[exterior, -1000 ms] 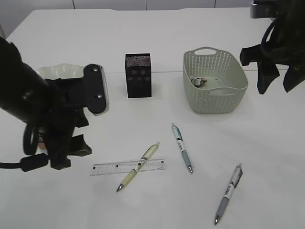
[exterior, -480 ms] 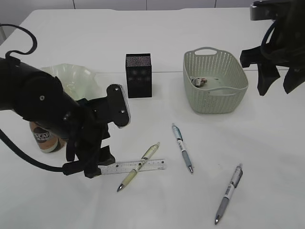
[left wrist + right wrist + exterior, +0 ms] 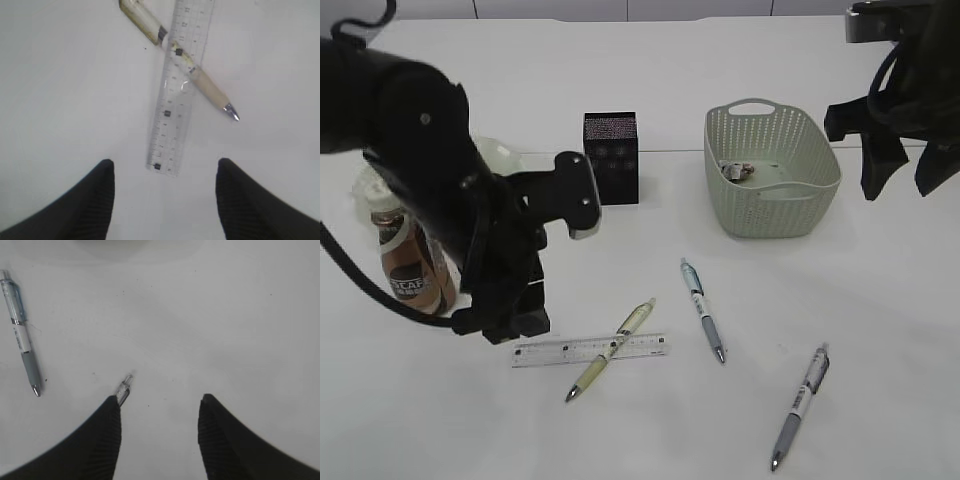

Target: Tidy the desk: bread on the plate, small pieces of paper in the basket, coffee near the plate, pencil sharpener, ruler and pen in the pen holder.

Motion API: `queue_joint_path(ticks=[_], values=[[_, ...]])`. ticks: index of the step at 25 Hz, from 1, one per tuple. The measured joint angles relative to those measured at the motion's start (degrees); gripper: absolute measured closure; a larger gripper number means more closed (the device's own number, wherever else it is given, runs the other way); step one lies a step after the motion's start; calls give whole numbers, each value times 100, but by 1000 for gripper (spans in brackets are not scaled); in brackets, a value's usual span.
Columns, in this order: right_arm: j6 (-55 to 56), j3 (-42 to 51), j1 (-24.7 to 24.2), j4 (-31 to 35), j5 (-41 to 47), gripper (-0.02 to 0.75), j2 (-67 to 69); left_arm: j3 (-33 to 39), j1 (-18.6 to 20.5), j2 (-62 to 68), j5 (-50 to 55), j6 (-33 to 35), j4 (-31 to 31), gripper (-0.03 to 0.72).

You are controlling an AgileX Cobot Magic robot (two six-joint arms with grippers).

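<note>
1. Table (image 3: 740, 90) carries everything; the left arm has swung in from the table's left edge over the last second and now hangs over the ruler's left end.
2. Basket (image 3: 770, 170) holds a scrap of paper (image 3: 735, 171); the holder (image 3: 610, 158) stands to its left, apart.
3. Coffee (image 3: 408, 262), hidden a second ago, now stands clear beside the plate (image 3: 500, 155), so that step looks done.
4. Left gripper (image 3: 164, 200) has its fingers (image 3: 97, 200) spread either side of the ruler (image 3: 176, 95), not touching it; I judge the ruler is next.
5. Right gripper (image 3: 159, 440) has not moved; it hangs spread, high at the right.
6. Yellow pen (image 3: 610, 350) lies across the ruler and may shift when it lifts; two more pens (image 3: 702, 310) (image 3: 798, 405) lie apart to the right.
</note>
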Motion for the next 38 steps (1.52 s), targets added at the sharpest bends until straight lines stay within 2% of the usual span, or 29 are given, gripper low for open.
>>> queue_joint_path(ticks=[5,8,15,20,26,38], values=[[0,9,0,0,0,372,0,-899,62,4,844,675,-229,221],[0,9,0,0,0,372,0,-1328,199,119,1158,1221,-632,225],[0,9,0,127,0,372,0,-1709,390,713,1778,1941,-974,230],[0,9,0,160,0,372,0,-1709,390,889,1824,2035,-995,230],[0,9,0,173,0,372,0,-1730,390,889,1786,1916,-1326,230],[-60,9,0,172,0,372,0,-1742,390,999,1798,1590,-1299,230]])
